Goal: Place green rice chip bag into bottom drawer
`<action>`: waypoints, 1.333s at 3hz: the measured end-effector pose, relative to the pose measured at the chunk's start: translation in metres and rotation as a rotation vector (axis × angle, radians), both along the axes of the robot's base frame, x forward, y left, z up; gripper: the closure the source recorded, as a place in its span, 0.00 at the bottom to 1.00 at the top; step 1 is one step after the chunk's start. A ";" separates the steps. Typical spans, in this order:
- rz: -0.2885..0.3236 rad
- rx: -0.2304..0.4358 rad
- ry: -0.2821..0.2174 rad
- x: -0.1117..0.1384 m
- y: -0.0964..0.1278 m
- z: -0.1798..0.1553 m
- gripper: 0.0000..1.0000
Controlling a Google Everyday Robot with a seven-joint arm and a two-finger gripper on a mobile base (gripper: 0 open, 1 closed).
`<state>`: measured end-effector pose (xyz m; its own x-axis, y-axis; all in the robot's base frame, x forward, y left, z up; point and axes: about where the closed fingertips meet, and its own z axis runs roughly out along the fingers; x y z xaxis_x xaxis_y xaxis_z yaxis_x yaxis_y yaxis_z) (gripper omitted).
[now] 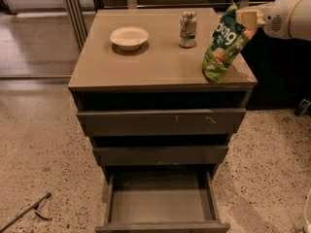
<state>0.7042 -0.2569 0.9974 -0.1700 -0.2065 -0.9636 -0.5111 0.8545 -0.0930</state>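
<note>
Speckled floor [39,144] surrounds the cabinet I am watching, and over the right front corner of its counter [160,62] the green rice chip bag [224,45] hangs tilted. Its top is pinched in my end effector [247,17], whose fingers are closed on it, though I cannot tell whether the bag's lower end touches the counter. Near the bag's left stands a small drink can [187,29], farther left a pale bowl [129,37], and below them the bottom drawer [163,205] stands open, grey inside.
</note>
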 end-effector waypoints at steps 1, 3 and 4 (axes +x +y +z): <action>0.000 0.000 0.000 0.000 0.000 0.000 1.00; 0.250 -0.051 -0.015 -0.037 0.027 0.023 1.00; 0.404 -0.083 -0.005 -0.082 0.042 0.038 1.00</action>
<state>0.6222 -0.2151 1.0354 -0.0545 -0.3324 -0.9416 -0.8036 0.5744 -0.1562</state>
